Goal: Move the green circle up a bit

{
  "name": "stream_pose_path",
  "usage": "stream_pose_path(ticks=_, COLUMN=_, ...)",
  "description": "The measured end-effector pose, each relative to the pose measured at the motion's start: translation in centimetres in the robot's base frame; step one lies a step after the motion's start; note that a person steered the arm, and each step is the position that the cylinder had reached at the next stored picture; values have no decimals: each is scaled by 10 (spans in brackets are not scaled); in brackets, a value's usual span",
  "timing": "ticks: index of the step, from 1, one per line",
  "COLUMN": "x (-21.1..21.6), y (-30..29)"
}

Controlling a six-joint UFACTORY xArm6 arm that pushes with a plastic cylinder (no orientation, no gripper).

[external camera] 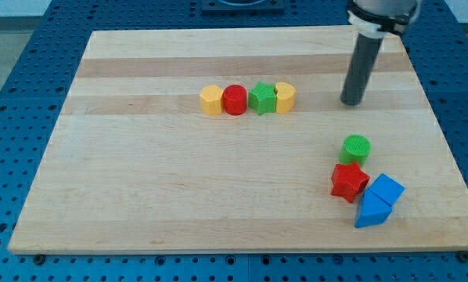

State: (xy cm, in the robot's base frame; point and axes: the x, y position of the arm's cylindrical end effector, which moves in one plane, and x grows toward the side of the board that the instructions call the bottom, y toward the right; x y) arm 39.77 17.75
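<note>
You are seeing my tip (351, 103) resting on the bench (179, 211) near its right edge, above the green circle (356, 148), apart; no jawed end effector is showing.

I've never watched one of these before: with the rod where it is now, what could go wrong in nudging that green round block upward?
My tip stands above the green circle, on the wrong side for an upward push. Going round, it could bump the circle sideways. The red star seems to touch the circle from below, leaving little room, so my tip might knock it or the blue blocks.
</note>
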Motion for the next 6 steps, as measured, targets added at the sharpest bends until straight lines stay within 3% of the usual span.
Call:
stream_pose_path(ticks=2, x=69, y=26)
stream_pose_path(ticks=4, x=102, y=25)
stream_pose_path(ticks=6, x=114, y=-15)
